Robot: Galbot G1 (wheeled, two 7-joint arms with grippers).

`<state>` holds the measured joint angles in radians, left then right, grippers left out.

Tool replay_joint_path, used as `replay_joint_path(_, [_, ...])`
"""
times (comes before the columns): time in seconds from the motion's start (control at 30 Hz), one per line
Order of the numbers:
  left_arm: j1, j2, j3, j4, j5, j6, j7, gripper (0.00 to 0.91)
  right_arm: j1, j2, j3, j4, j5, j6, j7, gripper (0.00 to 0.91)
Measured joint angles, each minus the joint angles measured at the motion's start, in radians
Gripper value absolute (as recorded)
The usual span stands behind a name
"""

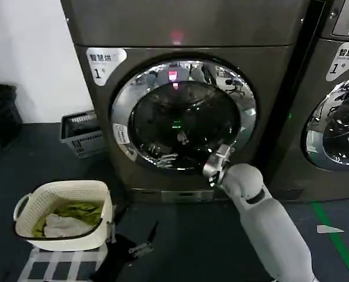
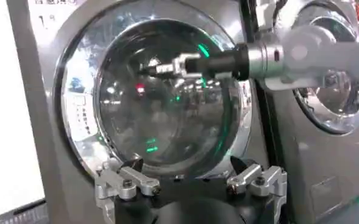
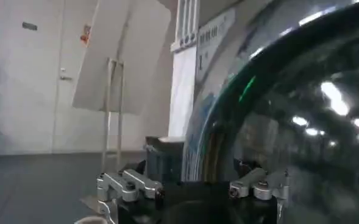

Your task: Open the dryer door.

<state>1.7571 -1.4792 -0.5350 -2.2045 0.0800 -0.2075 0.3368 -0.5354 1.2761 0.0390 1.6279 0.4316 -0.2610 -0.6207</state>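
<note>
Grey machine front, dryer door [image 1: 183, 114] (chrome-rimmed)

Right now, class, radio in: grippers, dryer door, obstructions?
Right gripper open at dryer door lower right rim. Left gripper open, facing door. Door shut. No obstruction seen.

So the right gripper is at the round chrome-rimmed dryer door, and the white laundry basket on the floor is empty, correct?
Not empty: the head view shows green and white cloth in the white laundry basket. The right gripper is indeed at the round chrome-rimmed dryer door.

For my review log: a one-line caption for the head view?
Right tool at the lower right rim of the closed dryer door; laundry basket on the floor at left.
</note>
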Motion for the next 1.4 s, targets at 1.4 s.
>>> replay_joint_path(1.4, [0.01,-0.009,0.026,-0.013,0.014,0.068,0.014,0.907,0.199,0.147,-0.121,-0.346,-0.068,0.09,-0.027,0.907])
